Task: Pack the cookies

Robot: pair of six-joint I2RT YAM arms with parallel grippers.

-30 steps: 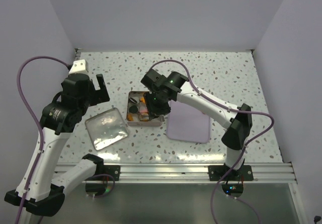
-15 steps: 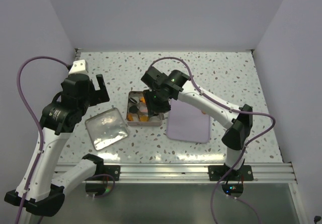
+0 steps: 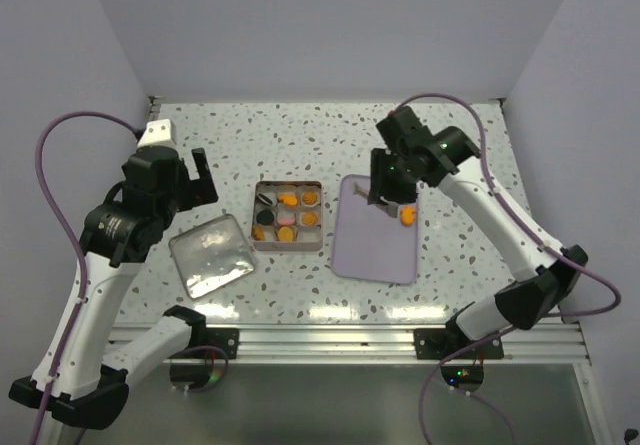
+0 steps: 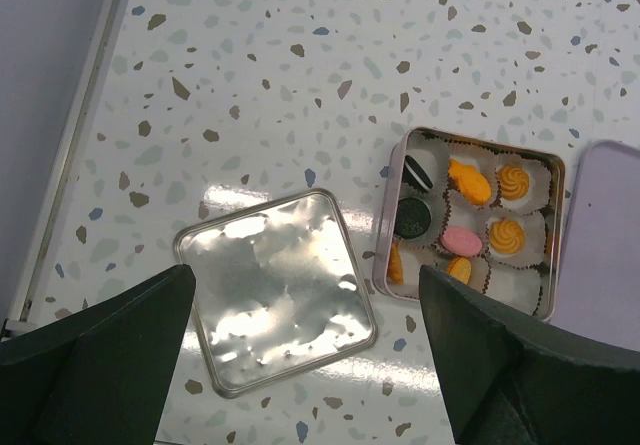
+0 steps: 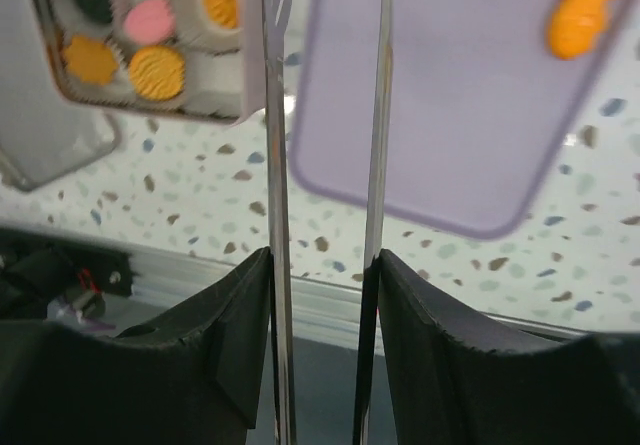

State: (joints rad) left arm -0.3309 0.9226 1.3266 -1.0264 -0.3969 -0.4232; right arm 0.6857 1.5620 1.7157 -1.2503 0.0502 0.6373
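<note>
Tin: a square metal tin [image 4: 384,227] sits open on the speckled table [image 3: 450,145], lined with nine white paper cups [image 4: 515,287] in three rows of three.
Cookies in tin: eight cookies [image 4: 461,239], one to a cup. Two dark ones are on the left side, a pink one is in the middle, and the rest are orange. The cup at the near-right corner shows only white paper.
Lid: the lid [image 4: 270,290] lies flat on the table just left of the tin, apart from it.
Lilac tray: the lilac tray [image 3: 365,250] is just right of the tin and carries one orange fish-shaped cookie [image 5: 588,10] near its far right corner.
Left gripper: the left gripper [image 4: 305,275] has its jaws spread wide with nothing in them. It hangs above the lid.
Right gripper: the right gripper [image 5: 325,265] is closed onto a pair of metal tweezers [image 5: 275,165]. It is above the far end of the tray, beside the fish. The blades stand apart (their tips run out of the wrist view, so I cannot tell what they touch).
</note>
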